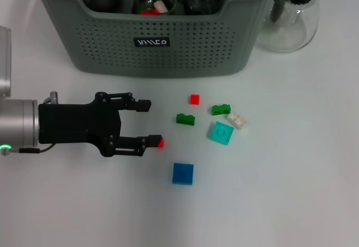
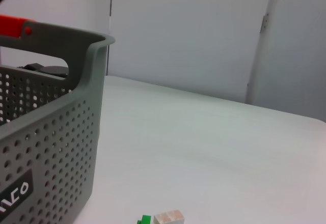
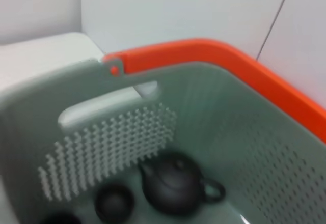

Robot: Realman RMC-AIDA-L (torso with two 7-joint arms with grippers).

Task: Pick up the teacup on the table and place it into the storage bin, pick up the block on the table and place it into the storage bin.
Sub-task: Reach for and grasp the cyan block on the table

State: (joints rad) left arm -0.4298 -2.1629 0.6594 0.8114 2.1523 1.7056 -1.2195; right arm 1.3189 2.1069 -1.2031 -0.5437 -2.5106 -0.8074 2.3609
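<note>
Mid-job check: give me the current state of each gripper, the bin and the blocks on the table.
left gripper: open, low over the table, one fingertip at a small red block.
right gripper: not seen; its camera looks into the bin.
storage bin: upright, holds a dark teapot and dark cups.
glass pitcher: upright beside the bin.
blue block: flat on the table, untouched.

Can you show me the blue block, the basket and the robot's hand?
blue block (image 1: 183, 173): head view, middle of its top.
basket (image 1: 168, 56): head view, front wall.
left hand (image 1: 150, 124): head view, between its open fingertips.
</note>
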